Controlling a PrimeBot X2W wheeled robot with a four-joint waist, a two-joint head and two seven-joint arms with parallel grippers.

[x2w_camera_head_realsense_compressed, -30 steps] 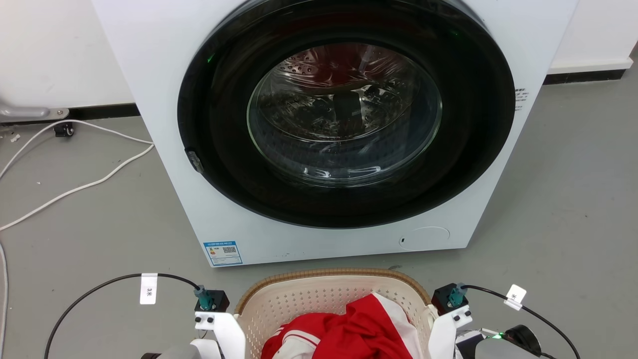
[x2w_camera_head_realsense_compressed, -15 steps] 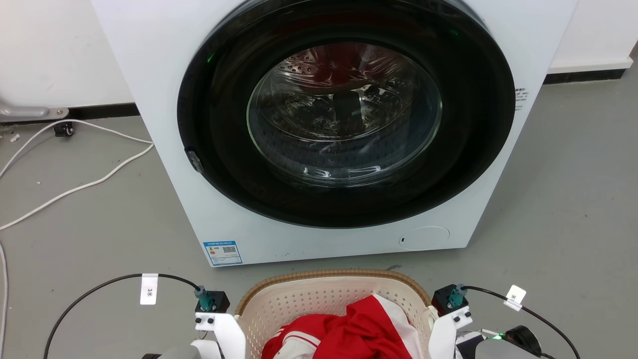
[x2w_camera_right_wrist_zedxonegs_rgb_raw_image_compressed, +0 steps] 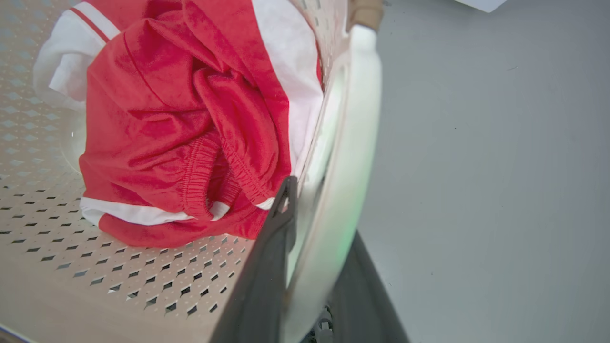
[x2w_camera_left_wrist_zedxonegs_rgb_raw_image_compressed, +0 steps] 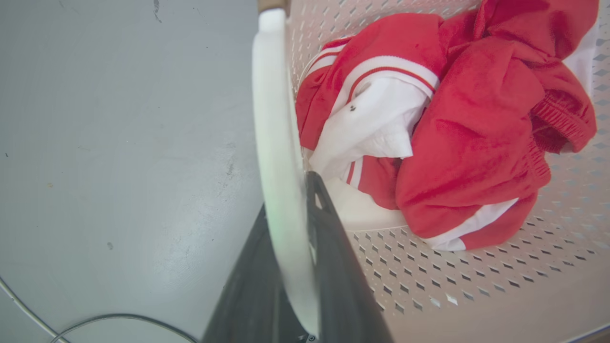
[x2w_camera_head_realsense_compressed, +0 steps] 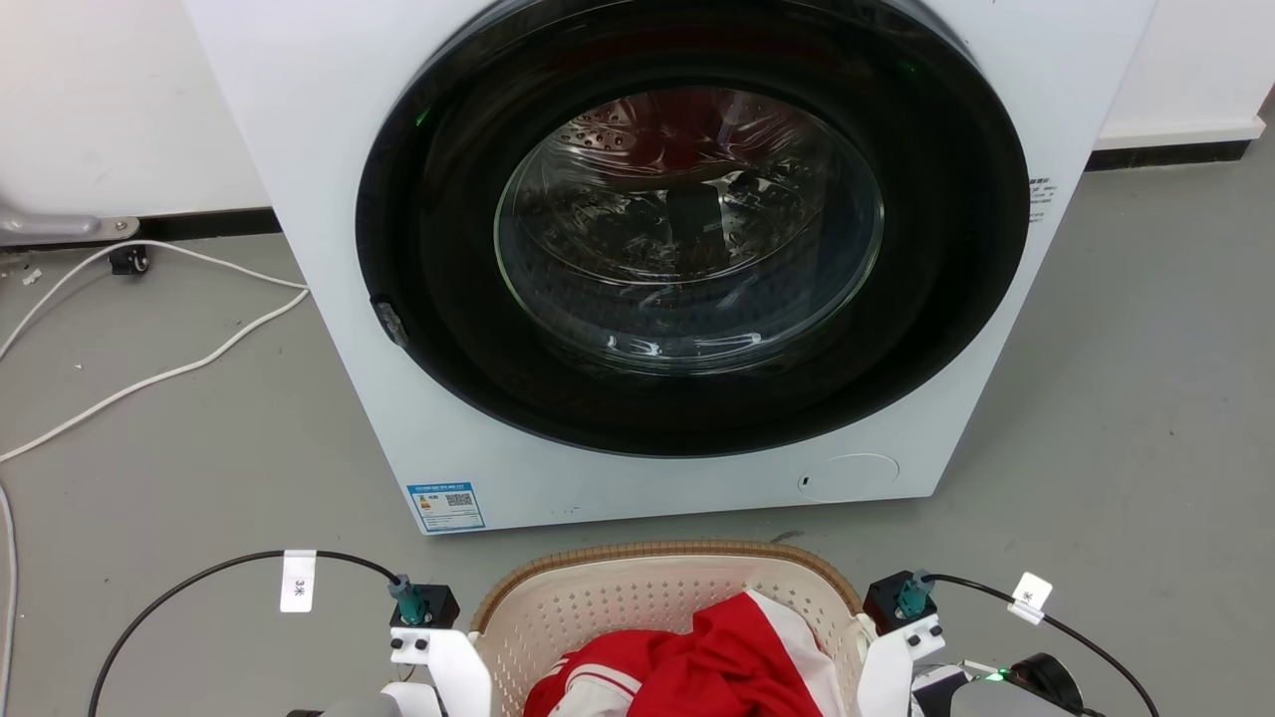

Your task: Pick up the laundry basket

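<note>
Left claw (x2w_camera_left_wrist_zedxonegs_rgb_raw_image_compressed: 290,200) and right claw (x2w_camera_right_wrist_zedxonegs_rgb_raw_image_compressed: 321,209) each clamp a side handle (x2w_camera_left_wrist_zedxonegs_rgb_raw_image_compressed: 276,119) of the laundry basket (x2w_camera_left_wrist_zedxonegs_rgb_raw_image_compressed: 476,286), fingers pinched tight. Head view: left wrist (x2w_camera_head_realsense_compressed: 438,657) at 7 o'clock, right wrist (x2w_camera_head_realsense_compressed: 892,647) at 5 o'clock

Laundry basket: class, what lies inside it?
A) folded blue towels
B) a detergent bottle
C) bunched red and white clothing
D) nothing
C: red and white clothing lies bunched on the perforated floor of the laundry basket, as both wrist views show.
</note>
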